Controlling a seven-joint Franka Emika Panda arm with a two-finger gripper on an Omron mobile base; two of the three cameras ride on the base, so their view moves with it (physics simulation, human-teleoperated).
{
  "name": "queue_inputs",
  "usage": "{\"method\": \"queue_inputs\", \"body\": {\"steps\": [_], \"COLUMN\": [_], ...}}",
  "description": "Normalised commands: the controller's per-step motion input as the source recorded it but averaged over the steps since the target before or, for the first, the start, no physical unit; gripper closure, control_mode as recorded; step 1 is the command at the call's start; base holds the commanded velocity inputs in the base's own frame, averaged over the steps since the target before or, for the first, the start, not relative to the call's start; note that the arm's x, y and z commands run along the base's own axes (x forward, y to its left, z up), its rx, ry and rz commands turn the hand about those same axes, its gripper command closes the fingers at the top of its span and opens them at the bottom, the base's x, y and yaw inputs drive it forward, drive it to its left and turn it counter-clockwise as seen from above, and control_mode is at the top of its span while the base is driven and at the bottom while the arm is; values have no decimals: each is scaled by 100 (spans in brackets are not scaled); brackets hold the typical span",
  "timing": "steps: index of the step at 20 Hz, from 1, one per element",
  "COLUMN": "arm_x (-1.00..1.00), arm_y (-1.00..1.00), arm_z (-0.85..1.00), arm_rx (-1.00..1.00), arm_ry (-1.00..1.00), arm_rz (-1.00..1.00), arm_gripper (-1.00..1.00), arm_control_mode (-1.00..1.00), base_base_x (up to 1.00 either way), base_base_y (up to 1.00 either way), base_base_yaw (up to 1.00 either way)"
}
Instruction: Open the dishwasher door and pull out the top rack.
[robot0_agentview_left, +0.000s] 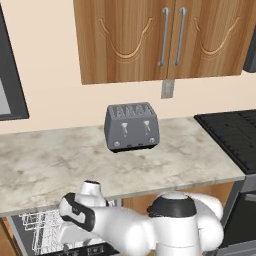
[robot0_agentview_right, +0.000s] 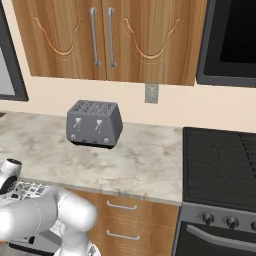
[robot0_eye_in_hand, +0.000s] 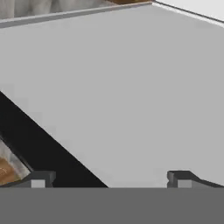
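The dishwasher door (robot0_eye_in_hand: 131, 87) is a flat silver-grey panel lying close under my hand, and a black strip (robot0_eye_in_hand: 39, 148) crosses it diagonally at the lower left. My gripper (robot0_eye_in_hand: 109, 181) is open just above the panel, its two dark fingertips (robot0_eye_in_hand: 41, 179) wide apart with nothing between them. The top rack (robot0_agentview_left: 37, 227), a white wire grid with thin upright tines, shows below the counter's front edge at the lower left, partly hidden by my arm (robot0_agentview_left: 125, 225). The top rack (robot0_agentview_right: 27, 190) also shows beside my arm in the right base view.
A grey toaster (robot0_agentview_left: 131, 127) stands on the marble counter (robot0_agentview_left: 50, 170) under the wooden wall cabinets (robot0_agentview_left: 165, 35). A black stove (robot0_agentview_left: 232, 135) borders the counter on the right, with wooden drawers (robot0_agentview_right: 130, 220) below the counter beside it.
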Motion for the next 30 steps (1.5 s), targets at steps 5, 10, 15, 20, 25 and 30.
{"method": "queue_inputs", "body": {"steps": [5, 10, 15, 20, 25, 30], "arm_x": [-1, -29, -100, -100, -79, -10], "arm_y": [0, 3, 31, 27, 3, -39], "arm_z": [-69, -90, -100, -100, -49, 89], "arm_rx": [-11, -16, -35, -33, -11, 5], "arm_ry": [18, 18, 9, 9, 9, 6], "arm_rz": [-39, -35, -33, -31, -22, -6], "arm_gripper": [-100, -100, -100, -100, -100, -100], "arm_control_mode": [-100, -100, -100, -100, -100, -100], "base_base_x": [0, 0, 0, 0, 0, 0], "base_base_y": [0, 0, 0, 0, 0, 0], "base_base_yaw": [0, 0, 0, 0, 0, 0]}}
